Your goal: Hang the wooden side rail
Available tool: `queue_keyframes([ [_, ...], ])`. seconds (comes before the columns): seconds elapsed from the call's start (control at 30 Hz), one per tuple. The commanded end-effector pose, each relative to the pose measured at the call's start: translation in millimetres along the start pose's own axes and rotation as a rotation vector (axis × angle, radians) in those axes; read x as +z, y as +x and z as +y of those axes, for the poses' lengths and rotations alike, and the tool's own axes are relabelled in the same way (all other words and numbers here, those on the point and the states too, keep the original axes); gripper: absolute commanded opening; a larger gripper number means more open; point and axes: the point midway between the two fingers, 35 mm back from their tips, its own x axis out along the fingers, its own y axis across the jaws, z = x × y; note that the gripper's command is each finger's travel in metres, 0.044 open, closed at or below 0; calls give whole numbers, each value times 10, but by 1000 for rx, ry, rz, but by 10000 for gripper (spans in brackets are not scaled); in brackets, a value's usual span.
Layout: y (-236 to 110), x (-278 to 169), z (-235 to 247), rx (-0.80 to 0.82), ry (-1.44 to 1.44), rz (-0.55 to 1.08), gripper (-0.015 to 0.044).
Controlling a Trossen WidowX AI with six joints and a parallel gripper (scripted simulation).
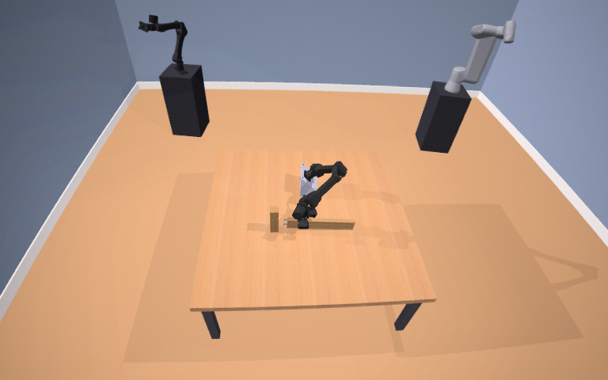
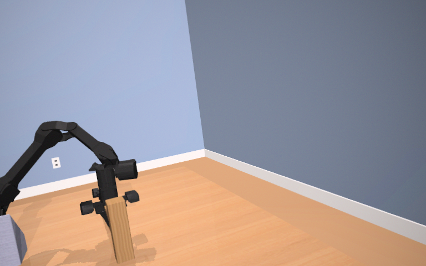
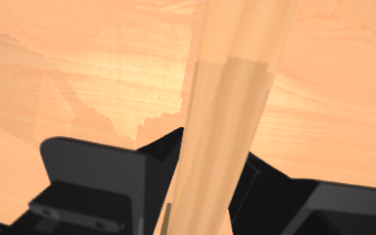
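The wooden side rail (image 1: 332, 224) (image 2: 121, 229) (image 3: 230, 113) lies lengthwise on the table (image 1: 268, 277), with its far end on the top and its near end raised a little. My gripper (image 1: 303, 225) (image 2: 102, 208) (image 3: 201, 135) is shut on the rail near its hook end. The two steel hooks (image 1: 285, 221) stick out towards the short upright headboard post (image 1: 274, 218), a small gap away from it. The post's slot and pins are too small to make out. In the exterior view the post hides the rail.
The arm's grey base block (image 1: 308, 181) (image 2: 9, 241) stands on the table behind the rail. Two black pedestals (image 1: 184, 98) (image 1: 441, 116) with camera arms stand on the floor far behind the table.
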Motion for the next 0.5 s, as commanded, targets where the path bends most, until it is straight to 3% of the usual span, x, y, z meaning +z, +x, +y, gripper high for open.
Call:
queue_keyframes([
  [0.0, -41, -28, -24, -9, -1, 5, 0],
  [0.47, -46, -43, -39, -9, -1, 6, 0],
])
